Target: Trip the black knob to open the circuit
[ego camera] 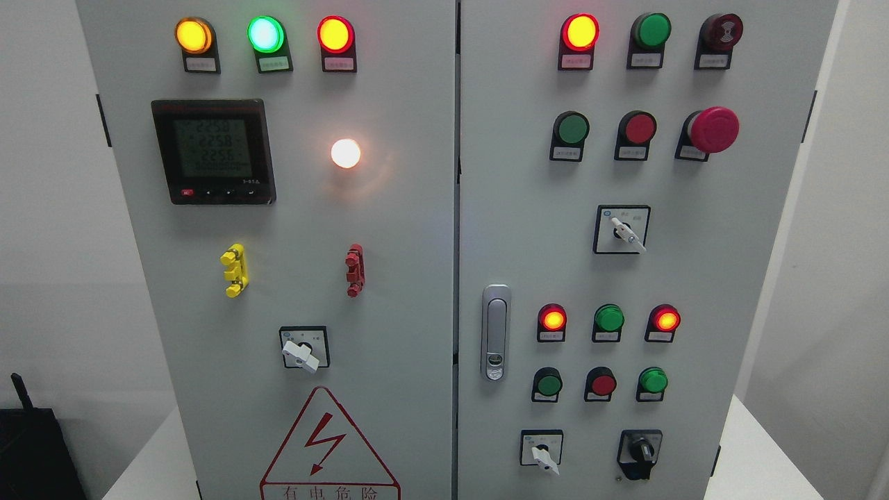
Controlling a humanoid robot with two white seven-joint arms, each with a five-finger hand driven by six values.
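**Black knob sat untouched at the cabinet's lower right**

Plainly, neither robot hand appeared in the head view, so whether their fingers were apart or together could not be told. The grey control cabinet (417, 278) filled the picture, its two doors meeting at a vertical seam near the middle. The black knob (640, 451) sat low on the right door, near the bottom edge, just right of a white-handled selector switch (542, 453). Above them stood two rows of small lamps and buttons, and a silver door handle (495, 332) lay beside the seam. Higher on the right door was a red mushroom button (712, 129), with another white selector (623, 230) below it. On the left door a digital meter (213, 151) showed lit figures, a white lamp (345, 153) glowed to its right, and a red triangular warning sign (326, 448) sat at the bottom.
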